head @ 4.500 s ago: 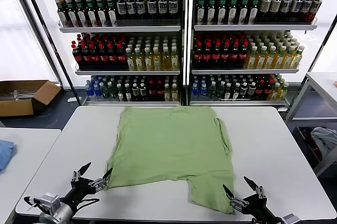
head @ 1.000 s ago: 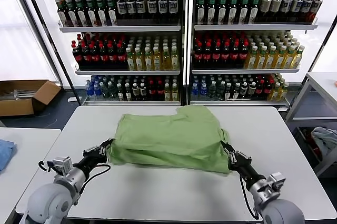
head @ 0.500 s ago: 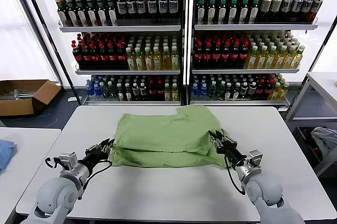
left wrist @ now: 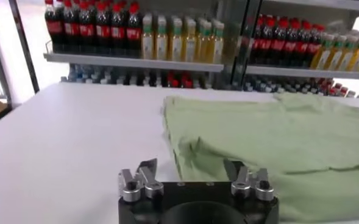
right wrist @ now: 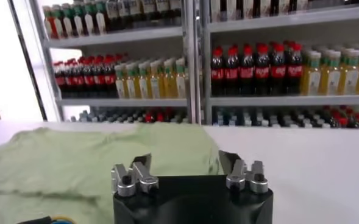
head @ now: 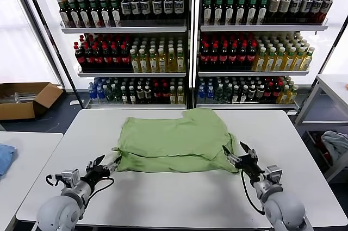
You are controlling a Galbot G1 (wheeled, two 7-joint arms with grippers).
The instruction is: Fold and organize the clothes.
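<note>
The green shirt [head: 173,139] lies folded over on itself on the white counter [head: 163,198], plain side up, its doubled near edge running between the two arms. The left gripper [head: 104,163] sits low just off the shirt's left near corner, fingers spread apart and holding nothing. The right gripper [head: 239,160] does the same just beside the right near corner, also wide apart and empty. Both look placed at the ends of the fold line, likely about to grip the shirt's near corners.
</note>
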